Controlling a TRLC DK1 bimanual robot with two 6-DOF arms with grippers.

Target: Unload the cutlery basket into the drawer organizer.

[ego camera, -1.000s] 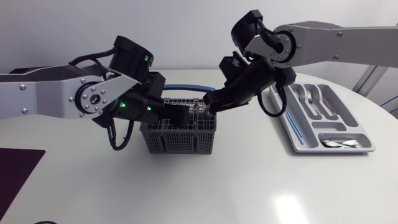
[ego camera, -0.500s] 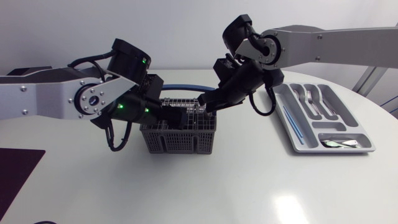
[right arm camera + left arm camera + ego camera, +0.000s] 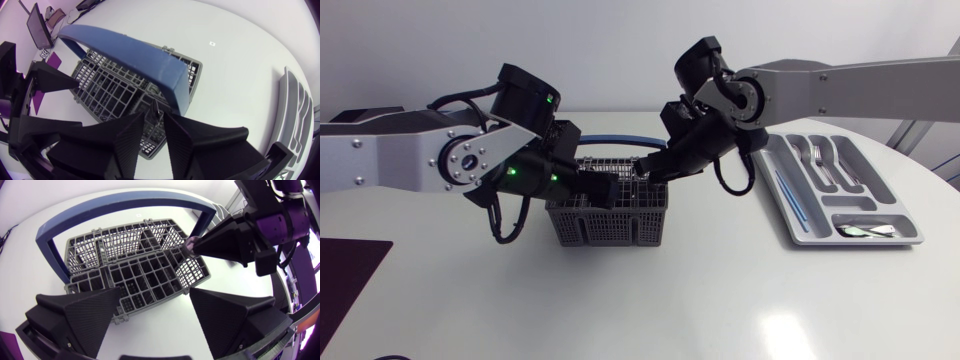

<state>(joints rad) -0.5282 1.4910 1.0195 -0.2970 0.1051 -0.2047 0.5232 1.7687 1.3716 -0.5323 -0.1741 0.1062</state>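
Right gripper [image 3: 155, 119]: tips down at the basket's rim beside the foot of the blue handle. Its fingers are parted only a little, with a slim cutlery handle [image 3: 158, 111] standing in the gap. There's space on both sides of it, so no pinch.
Left gripper [image 3: 155, 292]: spread wide at the other end, one basket edge between its fingers, nothing clamped.
Cutlery basket [image 3: 610, 225]: grey mesh, upright on the white table [image 3: 670, 300], its blue carry handle [image 3: 620, 143] arching over it between the two arms.
Drawer organizer [image 3: 910, 228]: well apart on the right arm's side, with forks and spoons [image 3: 825, 160] lying in its long compartments.
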